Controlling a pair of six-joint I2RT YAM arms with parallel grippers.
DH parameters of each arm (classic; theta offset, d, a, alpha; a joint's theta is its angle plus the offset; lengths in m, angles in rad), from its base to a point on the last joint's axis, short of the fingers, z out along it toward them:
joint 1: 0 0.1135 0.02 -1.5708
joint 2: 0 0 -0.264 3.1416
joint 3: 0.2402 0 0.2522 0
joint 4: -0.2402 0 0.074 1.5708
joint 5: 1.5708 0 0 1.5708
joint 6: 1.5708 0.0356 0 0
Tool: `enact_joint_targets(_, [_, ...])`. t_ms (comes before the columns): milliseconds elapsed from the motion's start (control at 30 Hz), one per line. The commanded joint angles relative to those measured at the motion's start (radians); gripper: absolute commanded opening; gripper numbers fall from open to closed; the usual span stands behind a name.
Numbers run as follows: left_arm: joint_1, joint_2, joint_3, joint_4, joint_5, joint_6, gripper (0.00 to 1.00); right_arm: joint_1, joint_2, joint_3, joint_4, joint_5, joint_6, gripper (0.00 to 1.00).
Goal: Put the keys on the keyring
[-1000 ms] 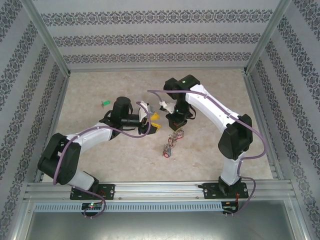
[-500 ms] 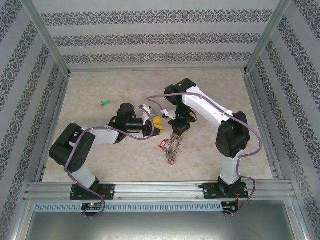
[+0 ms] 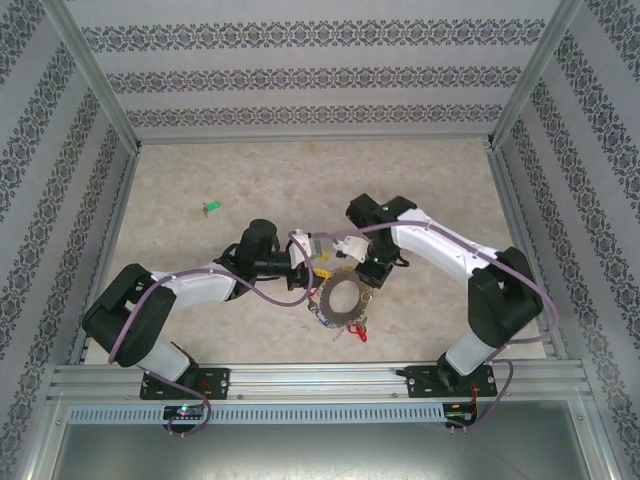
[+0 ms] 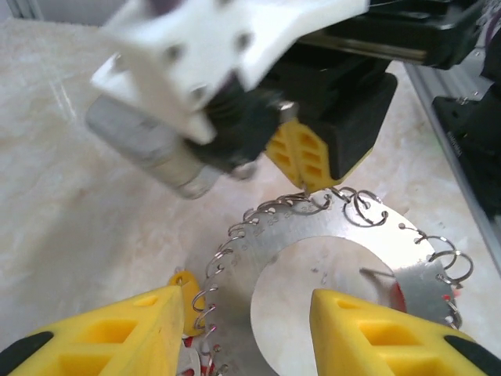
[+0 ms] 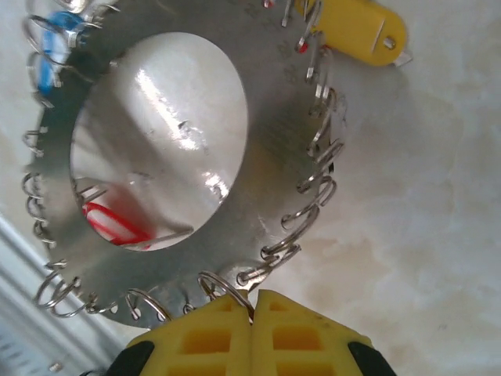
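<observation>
A second ago the keyring [image 3: 325,300] hung edge-on as a narrow clump under the right arm. Now it is turned face-up in the top view, a flat grey disc with a round hole, and it sits closer to the arm bases than before. The right arm has folded lower and reaches toward the keyring from its far right side. The left arm has stretched further and comes up to the keyring's far left side. The loose green tag [image 3: 210,207] has not moved and lies well apart from the keyring, far off to its left on the table [image 3: 440,180]. The right gripper [image 5: 252,309] has its yellow pads pressed tight together, pinching one of the wire loops [image 5: 313,207] that fringe the keyring's rim. The left gripper [image 4: 244,301] stands open, its two yellow fingers [image 4: 117,333] spread apart, one at either side of the keyring's near edge in its wrist view, with the hole between them. Whether they touch the metal cannot be told. As for what the keyring carries, loops run all round its edge. A yellow-tagged key [image 5: 360,27] hangs just beside the rim opposite the right gripper, and a blue tag [image 5: 48,59] sits at the rim farther round. A red tag [image 3: 360,333] lies under the keyring's near side, partly visible through the hole.
</observation>
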Motion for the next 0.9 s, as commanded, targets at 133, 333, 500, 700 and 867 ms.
enact_joint_targets(133, [0.005,0.092,0.031,-0.086,-0.040,0.068,0.44,-0.024,-0.144,-0.262,0.439,-0.015,-0.284,0.00])
enact_joint_targets(333, [0.015,0.173,0.100,-0.150,-0.039,0.151,0.45,-0.078,-0.211,-0.421,0.676,-0.121,-0.338,0.00])
enact_joint_targets(500, [0.015,0.231,0.157,-0.199,0.001,0.176,0.45,-0.098,-0.194,-0.439,0.718,-0.113,-0.355,0.00])
enact_joint_targets(700, [0.016,0.254,0.189,-0.199,0.016,0.172,0.45,-0.077,-0.106,-0.365,0.608,-0.004,-0.411,0.00])
enact_joint_targets(867, [0.018,0.274,0.200,-0.126,0.084,0.154,0.43,-0.069,-0.050,-0.298,0.506,0.014,-0.453,0.00])
